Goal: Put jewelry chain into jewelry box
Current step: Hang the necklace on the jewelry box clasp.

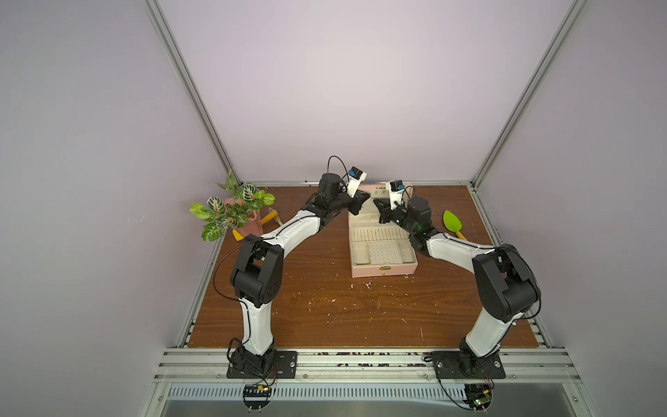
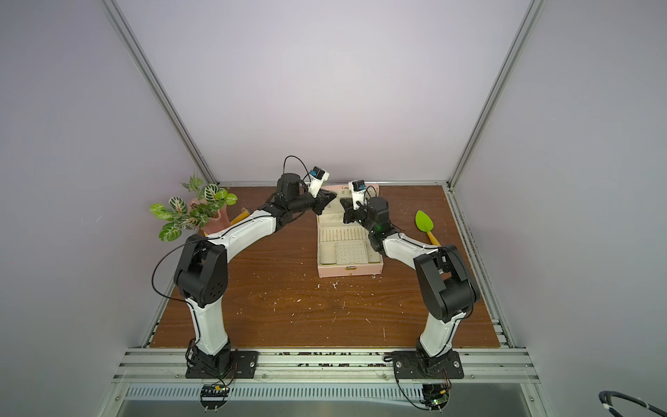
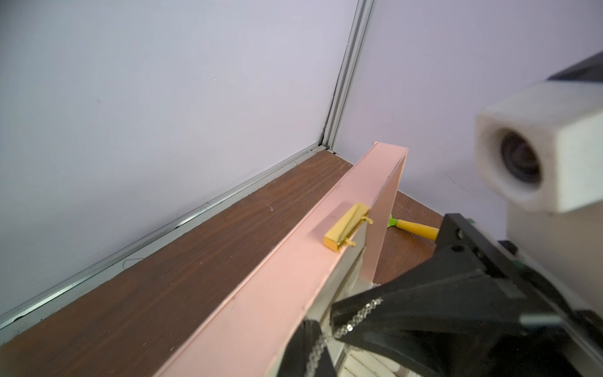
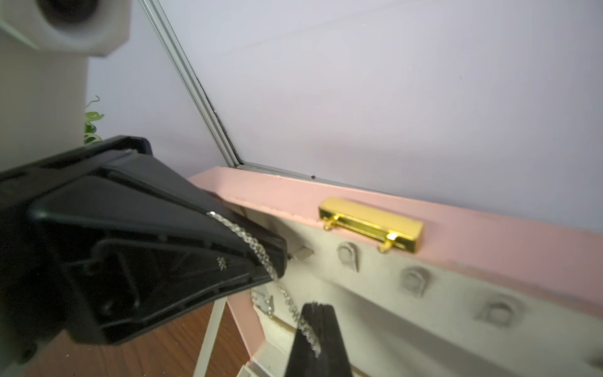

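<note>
Silvery fine-linked chain (image 4: pixel 261 258) is clamped by left end effector (image 3: pixel 311 333) and right end effector (image 4: pixel 319 318) over the cream-lined pink box (image 1: pixel 368 271).

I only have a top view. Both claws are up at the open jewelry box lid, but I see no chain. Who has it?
Observer: Both. In the right wrist view the jewelry chain is strung between them, from the right claw up across the left claw.
Operator: Are both shut on it?
Observer: Looks so. Each wrist view shows its own claw's tips closed, with the chain running into them.
Operator: Any loose end?
Observer: Yes. A small clasp-like end dangles below the left claw, near a corner of the jewelry box lid. I can't tell if it touches the lining.
</note>
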Tool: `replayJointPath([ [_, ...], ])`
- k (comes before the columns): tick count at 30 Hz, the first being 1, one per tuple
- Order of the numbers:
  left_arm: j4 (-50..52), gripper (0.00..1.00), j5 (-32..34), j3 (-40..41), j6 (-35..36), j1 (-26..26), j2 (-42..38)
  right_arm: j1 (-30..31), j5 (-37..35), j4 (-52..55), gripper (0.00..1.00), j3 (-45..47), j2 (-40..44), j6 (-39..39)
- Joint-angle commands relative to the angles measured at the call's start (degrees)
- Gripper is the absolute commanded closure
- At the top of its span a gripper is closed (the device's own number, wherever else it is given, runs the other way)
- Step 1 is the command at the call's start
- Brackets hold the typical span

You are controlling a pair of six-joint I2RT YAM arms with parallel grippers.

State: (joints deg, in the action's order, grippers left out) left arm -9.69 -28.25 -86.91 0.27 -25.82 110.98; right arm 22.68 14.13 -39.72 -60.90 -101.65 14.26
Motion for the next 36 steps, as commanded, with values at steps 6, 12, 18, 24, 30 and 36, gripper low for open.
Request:
replayJointPath([
  [6,1.0,0.88,3.6,-0.2,-2.3,0.5,-1.5,-1.1,5.3,-5.5,1.0,-2.2,0.0,5.6],
  [12,0.1,0.94,4.2,1.3,-2.3,0.5,-2.3,-1.5,6.3,-6.8,1.0,-2.8,-0.4,7.5],
  [18,-1.3,0.99,4.4,1.6,-2.9,0.5,-2.2,-1.5,6.8,-6.6,1.0,-4.6,-1.8,8.0],
  [24,-2.6,1.0,4.2,1.6,-3.7,0.5,-1.8,-1.7,6.5,-6.6,1.0,-6.3,-3.3,8.2],
  [30,-2.9,1.0,3.7,3.0,-3.5,0.4,-1.9,-1.7,8.2,-5.7,1.0,-7.8,-4.5,8.3],
  [36,-3.4,0.98,3.2,5.8,-3.0,0.4,-3.2,-1.7,9.0,-6.4,1.0,-5.4,-2.0,6.5],
])
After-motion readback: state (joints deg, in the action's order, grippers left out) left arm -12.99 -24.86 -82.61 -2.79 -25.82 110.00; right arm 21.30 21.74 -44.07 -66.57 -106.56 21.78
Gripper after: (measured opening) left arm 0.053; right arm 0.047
